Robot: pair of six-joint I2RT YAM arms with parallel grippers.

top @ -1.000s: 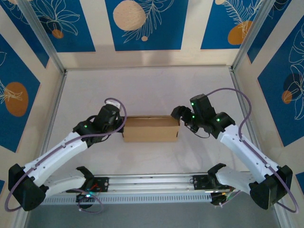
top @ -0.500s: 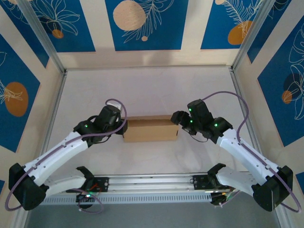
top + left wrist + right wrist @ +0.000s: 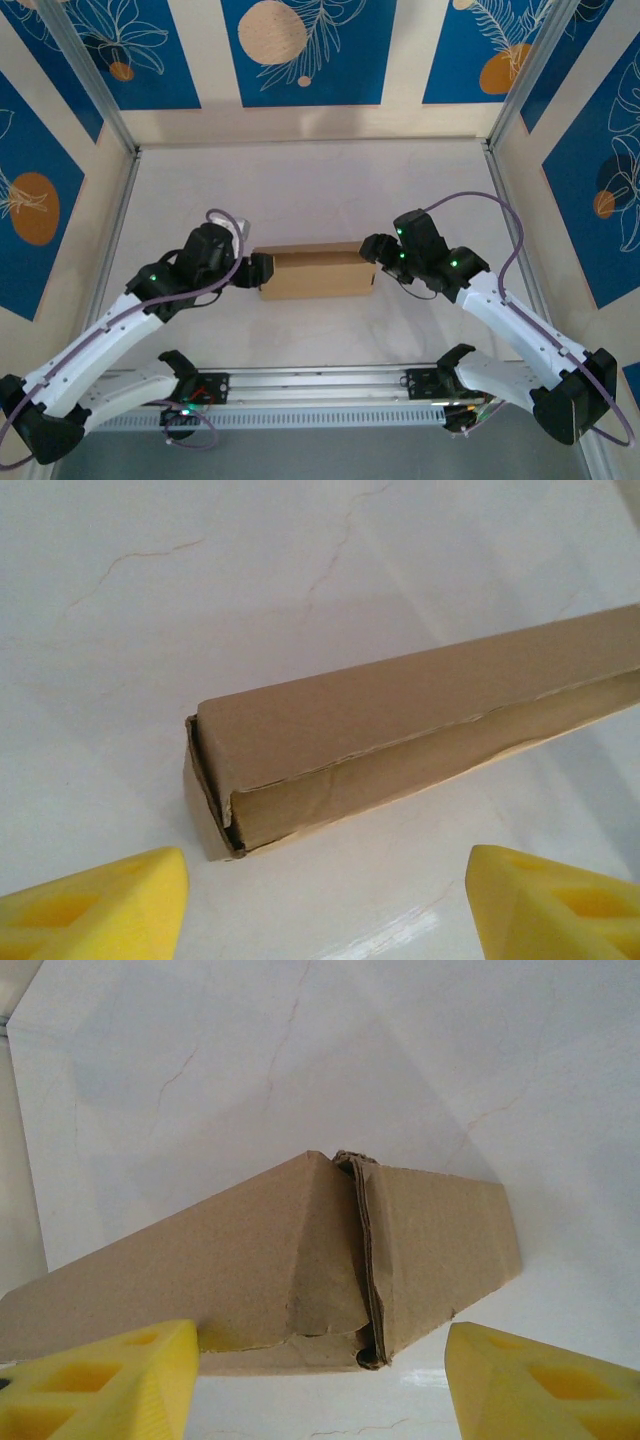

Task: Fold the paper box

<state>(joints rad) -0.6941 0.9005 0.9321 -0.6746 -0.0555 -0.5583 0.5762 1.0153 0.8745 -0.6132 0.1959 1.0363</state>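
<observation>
On table [image 3: 300, 190], plain brown paper box [image 3: 315, 272]

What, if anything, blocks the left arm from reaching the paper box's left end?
Probably nothing, so yes: the left tool sits open just short of the end of the paper box, with bare table between them.

Bright, even light, soft shadows

Diffuse light from above keeps the top view crisp, with the pale table [image 3: 320, 180] evenly lit. Just ahead of the left pincer [image 3: 330, 910] a faint glossy streak shines on the table. Beyond the right pincer [image 3: 320, 1385] a broad, soft grey shadow spreads behind the paper box [image 3: 300, 1250]. The yellow fingertips [image 3: 100, 905] look slightly out of focus in the bottom corners
</observation>
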